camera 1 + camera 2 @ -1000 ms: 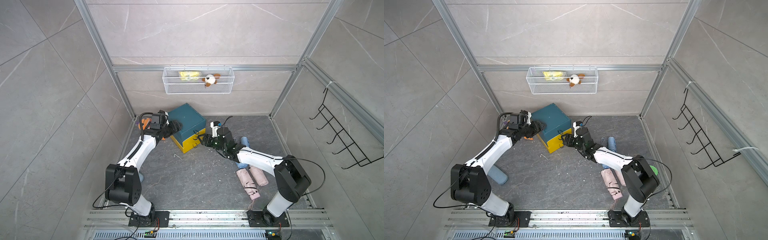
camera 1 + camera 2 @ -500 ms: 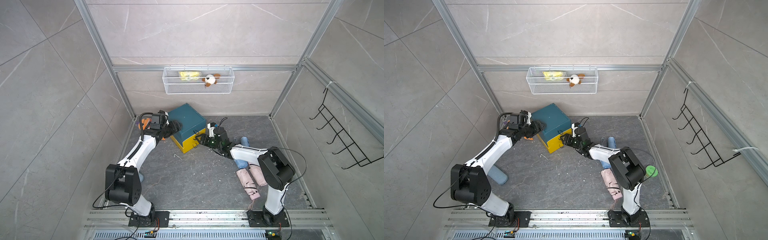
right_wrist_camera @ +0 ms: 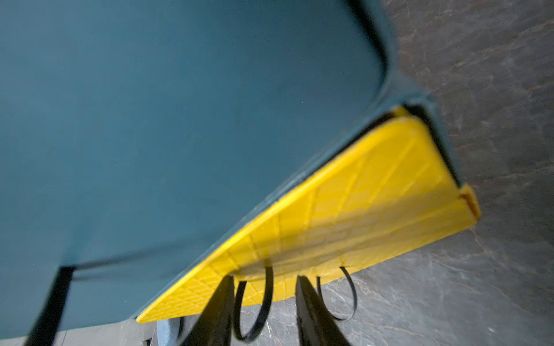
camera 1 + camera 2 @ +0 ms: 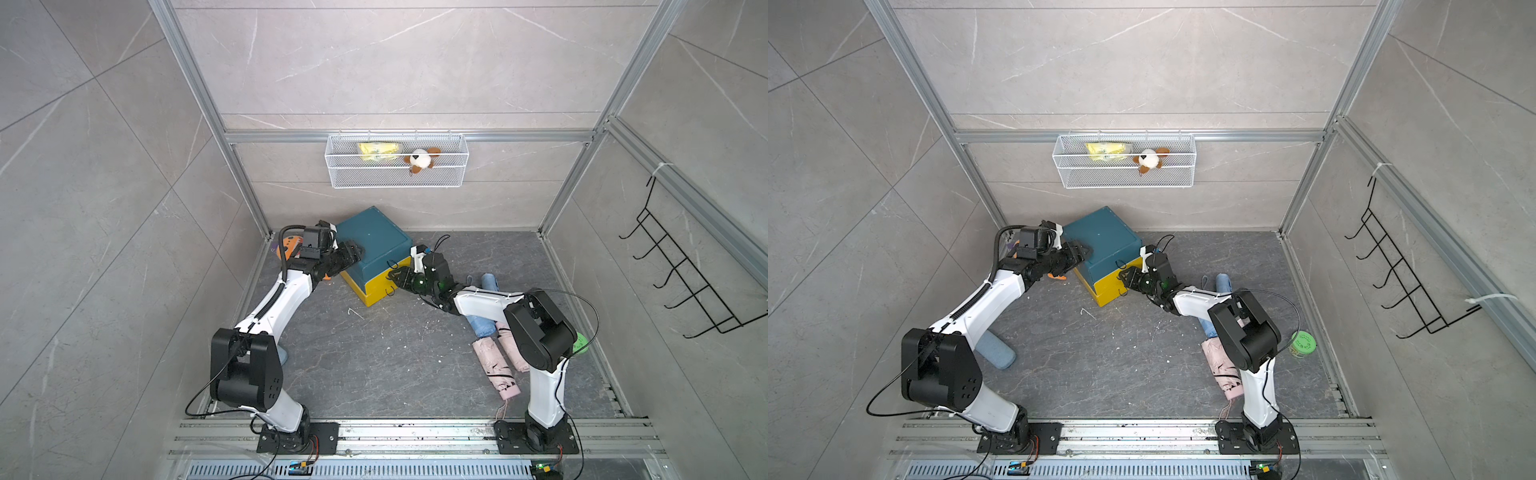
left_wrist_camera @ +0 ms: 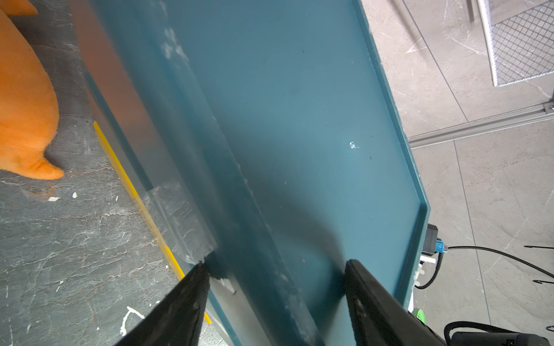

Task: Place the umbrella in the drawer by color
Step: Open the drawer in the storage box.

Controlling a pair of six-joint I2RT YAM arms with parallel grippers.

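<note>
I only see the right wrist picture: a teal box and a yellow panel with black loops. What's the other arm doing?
Observer: The left arm reaches the left side of the teal box. Its jaws stand apart, astride the box's upper edge.
Operator: And where are the umbrellas?
Observer: Two folded pink umbrellas lie on the floor beside the right arm's base.
Operator: Only pink ones?
Observer: No, a blue umbrella also lies on the floor, partly under the right arm.
</note>
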